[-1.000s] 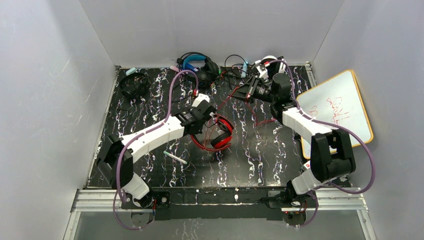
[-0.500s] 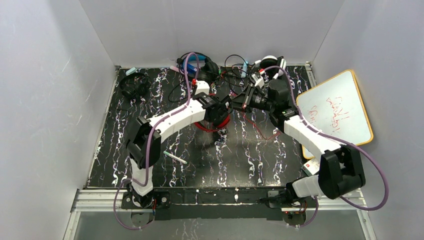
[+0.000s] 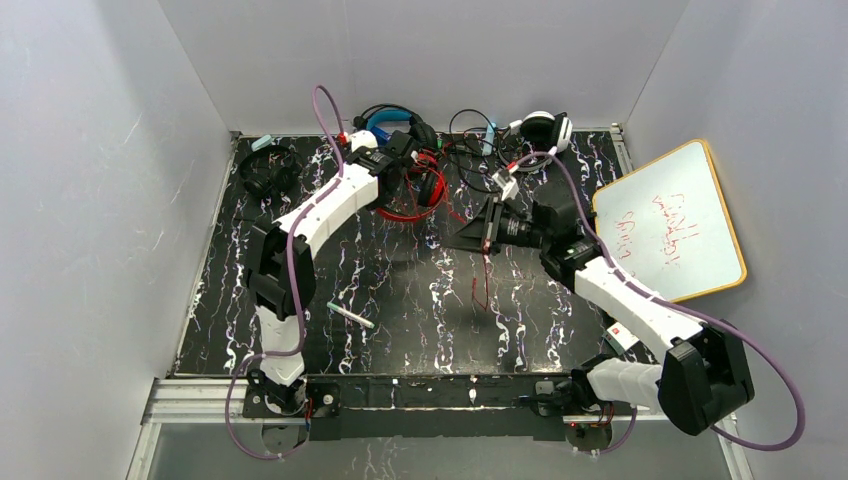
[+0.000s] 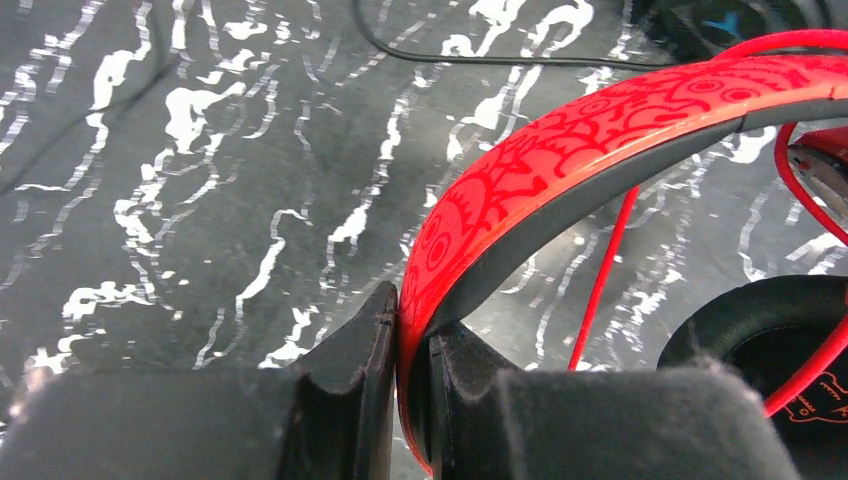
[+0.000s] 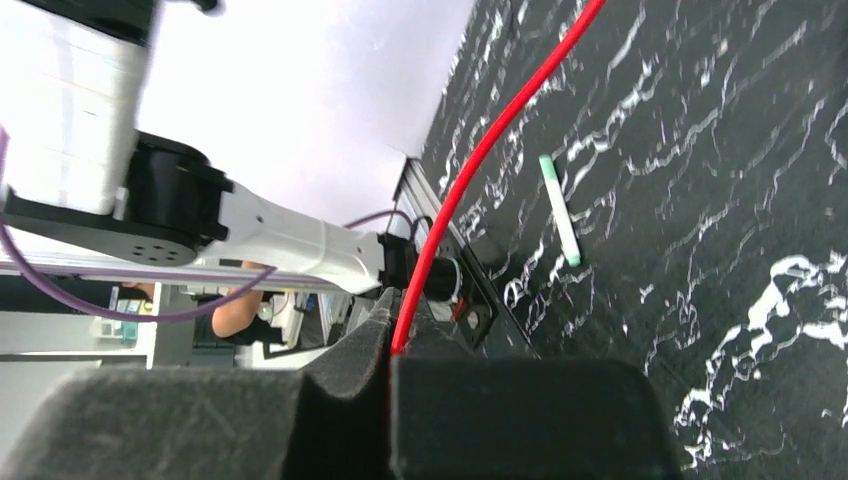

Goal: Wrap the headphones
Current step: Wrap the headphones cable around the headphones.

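Gripping the red headphones (image 4: 600, 130) by their patterned headband, the left gripper (image 4: 412, 330) has both fingers closed tight on the band. In the overhead view this sits at upper middle, just beside the blue-banded pair (image 3: 388, 122). Near the frame's centre, the right gripper (image 5: 392, 345) pinches the red cable (image 5: 490, 140) between closed fingers, a length dangling below. An all-black pair (image 3: 268, 172) lies at upper left.

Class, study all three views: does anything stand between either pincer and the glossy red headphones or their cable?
Nothing visible does. The left pincer is clamped directly on the patterned headband of the glossy red over-ear headphones. The right pincer is shut on their thin red cable.
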Controlling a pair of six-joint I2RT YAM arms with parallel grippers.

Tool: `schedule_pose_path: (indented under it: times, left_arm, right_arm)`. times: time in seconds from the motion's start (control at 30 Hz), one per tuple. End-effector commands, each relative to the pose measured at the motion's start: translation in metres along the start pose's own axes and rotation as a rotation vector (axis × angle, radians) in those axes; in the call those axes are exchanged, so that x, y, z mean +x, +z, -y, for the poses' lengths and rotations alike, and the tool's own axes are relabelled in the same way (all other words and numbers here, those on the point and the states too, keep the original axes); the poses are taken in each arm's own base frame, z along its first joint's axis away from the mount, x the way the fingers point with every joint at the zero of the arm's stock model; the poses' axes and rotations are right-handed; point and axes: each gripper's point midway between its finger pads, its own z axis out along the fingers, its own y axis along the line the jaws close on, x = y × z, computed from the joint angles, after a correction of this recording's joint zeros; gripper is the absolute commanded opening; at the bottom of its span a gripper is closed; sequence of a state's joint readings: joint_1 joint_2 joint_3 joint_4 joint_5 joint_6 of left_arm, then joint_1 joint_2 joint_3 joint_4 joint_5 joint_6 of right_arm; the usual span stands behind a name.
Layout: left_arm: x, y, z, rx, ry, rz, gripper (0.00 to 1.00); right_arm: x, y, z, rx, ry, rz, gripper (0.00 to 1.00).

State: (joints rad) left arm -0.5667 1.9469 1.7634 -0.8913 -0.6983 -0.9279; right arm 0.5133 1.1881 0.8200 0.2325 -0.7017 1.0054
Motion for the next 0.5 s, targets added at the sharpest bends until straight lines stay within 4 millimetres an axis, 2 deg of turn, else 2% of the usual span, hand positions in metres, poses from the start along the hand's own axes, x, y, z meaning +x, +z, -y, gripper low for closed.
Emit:
schedule_pose_path:
  times: [0.0,0.07,0.2,0.47]
  left_arm:
    - [-0.026,-0.033,0.024,0.181,-0.168,-0.021,0.00]
    - [-0.030,-0.037,0.030,0.226,-0.199,-0.026,0.00]
    - [-0.046,-0.048,0.036,0.280,-0.249,-0.015,0.00]
    - [-0.076,-0.067,0.039,0.366,-0.294,-0.004,0.00]
  right_arm:
    - [0.027,0.009,0.018,0.020,0.024,-0.073,0.01]
    - [0.040,0.013,0.024,0.024,0.022,-0.100,0.01]
    - [0.063,0.020,0.048,0.078,0.026,-0.141,0.01]
    - [0.097,0.021,0.097,0.163,0.076,-0.216,0.01]
